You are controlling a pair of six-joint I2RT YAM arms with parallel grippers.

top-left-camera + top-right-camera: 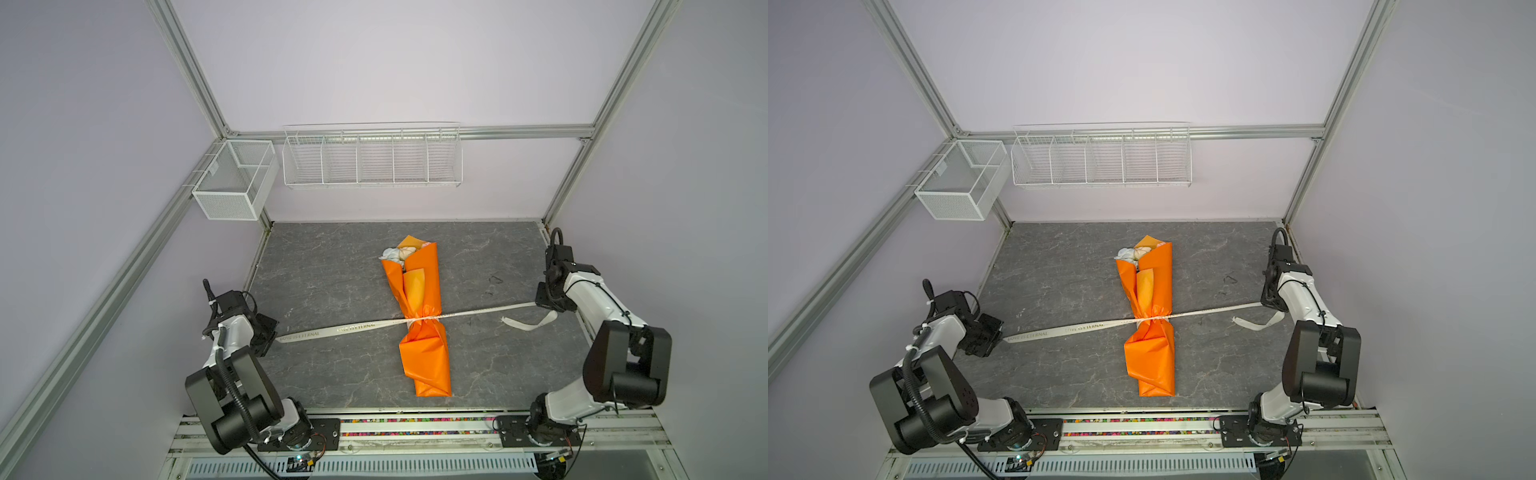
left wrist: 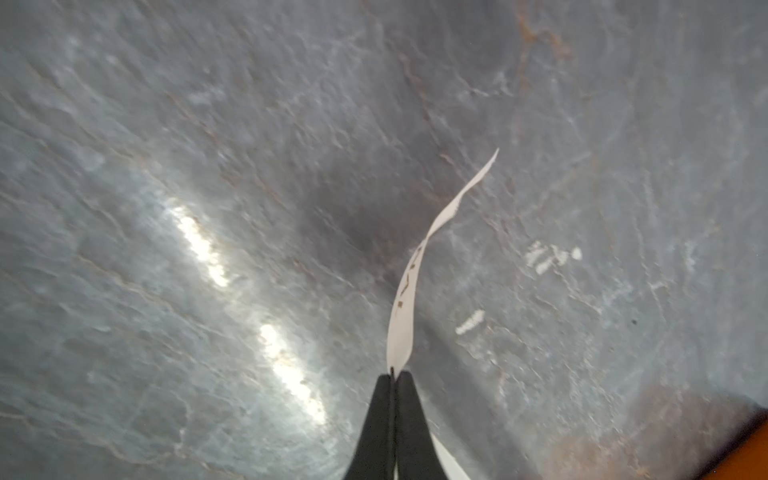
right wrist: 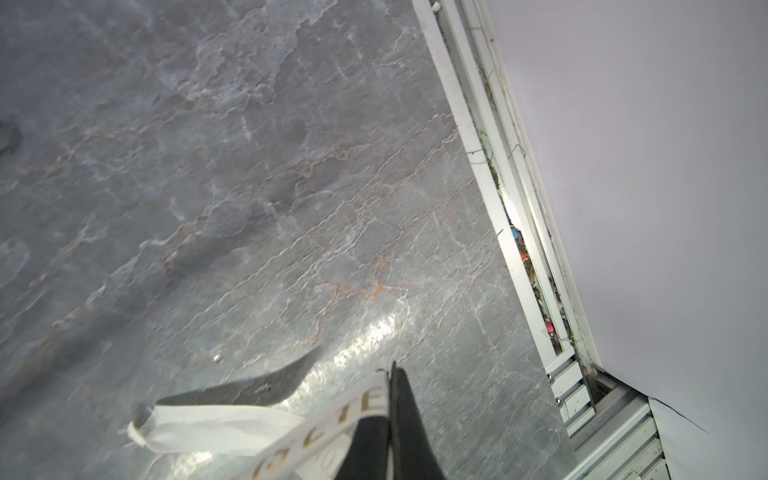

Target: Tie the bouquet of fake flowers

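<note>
**Ribbon stretched across the bouquet, one end in each gripper**

On the left, the left gripper (image 1: pixel 275 335) sat low at the table (image 1: pixel 332 266) edge. Its jaws were pinched tight on one end of the cream ribbon (image 1: pixel 345 328), as the left wrist view showed.

From there the ribbon ran right, slanting slightly toward the far side, and crossed the bouquet (image 1: pixel 426 361) at its cinched waist.

The bouquet lay in the middle of the table, between the two arms and well apart from both, with neither clearly nearer. Its long axis ran near to far, roughly square to the ribbon.

Orange paper (image 1: pixel 419 286) wrapped it, bunched and creased where the ribbon bit in. Pale flowers (image 1: pixel 399 253) peeked out at the far end, and the stems were hidden.

On the right, the right gripper (image 1: pixel 538 304) was clamped on the ribbon's other stretch. A short loose tail lay on the table just beside it.

Any tightening would probably mean pulling outward along the ribbon's line, away from the bouquet.
</note>
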